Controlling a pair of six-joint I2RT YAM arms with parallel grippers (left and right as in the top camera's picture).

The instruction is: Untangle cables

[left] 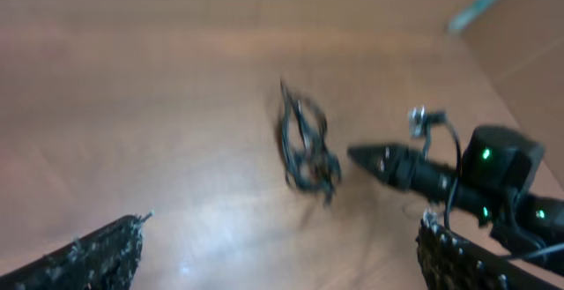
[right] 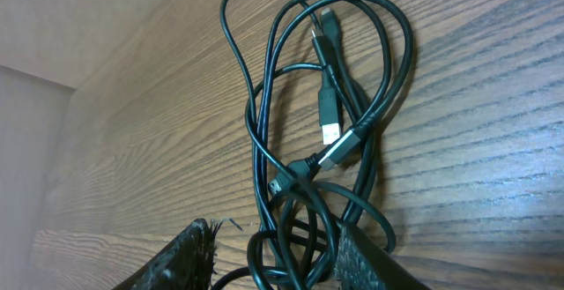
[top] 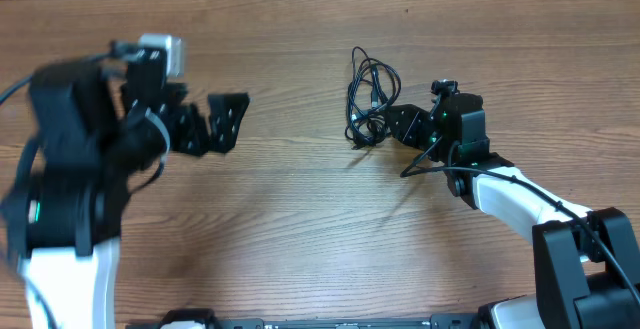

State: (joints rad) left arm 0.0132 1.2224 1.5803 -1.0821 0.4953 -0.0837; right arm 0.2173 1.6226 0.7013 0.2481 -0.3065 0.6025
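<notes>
**Right fingers just short of the bundle**

Your thin black plug-ended cables (top: 370, 97) lie in one tangled bundle on the wooden table (top: 300, 229), right of middle and nearer its far edge. Your right gripper (right: 273, 259) hovers half spread just right of the bundle. Bare wood shows between one finger and the cords, so nothing is pinched. Your left gripper (top: 235, 124) is spread wide and empty — well apart, toward the left edge.
</notes>
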